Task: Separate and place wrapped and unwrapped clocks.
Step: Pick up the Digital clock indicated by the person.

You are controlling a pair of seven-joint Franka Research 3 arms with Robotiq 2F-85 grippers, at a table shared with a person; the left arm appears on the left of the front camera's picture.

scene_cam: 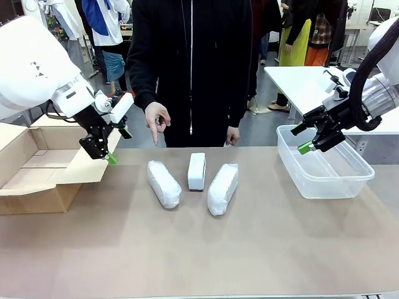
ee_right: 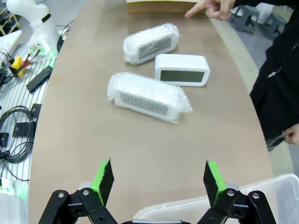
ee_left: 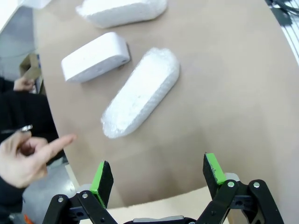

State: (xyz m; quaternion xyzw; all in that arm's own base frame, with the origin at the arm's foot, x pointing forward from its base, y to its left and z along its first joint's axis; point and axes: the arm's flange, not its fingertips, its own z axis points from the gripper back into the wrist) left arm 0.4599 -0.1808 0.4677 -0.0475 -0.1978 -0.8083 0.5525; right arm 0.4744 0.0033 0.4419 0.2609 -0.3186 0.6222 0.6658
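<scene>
Three clocks lie side by side mid-table. A bubble-wrapped clock (scene_cam: 164,184) is on the left, a bare white clock (scene_cam: 196,170) in the middle, and a second wrapped clock (scene_cam: 222,188) on the right. The same trio appears in the left wrist view as wrapped clock (ee_left: 141,92), bare clock (ee_left: 96,56) and far wrapped clock (ee_left: 122,10); in the right wrist view as wrapped clock (ee_right: 148,97), bare clock (ee_right: 181,69) with its dark face, and far wrapped clock (ee_right: 151,43). My left gripper (scene_cam: 107,156) (ee_left: 159,175) hangs open over the cardboard box flap. My right gripper (scene_cam: 310,140) (ee_right: 159,179) hangs open above the clear bin.
An open cardboard box (scene_cam: 34,174) sits at the left table edge and a clear plastic bin (scene_cam: 324,163) at the right. A person in black stands across the table, one hand (scene_cam: 156,121) pointing down toward the clocks. Cables and tools (ee_right: 18,116) lie beside the table.
</scene>
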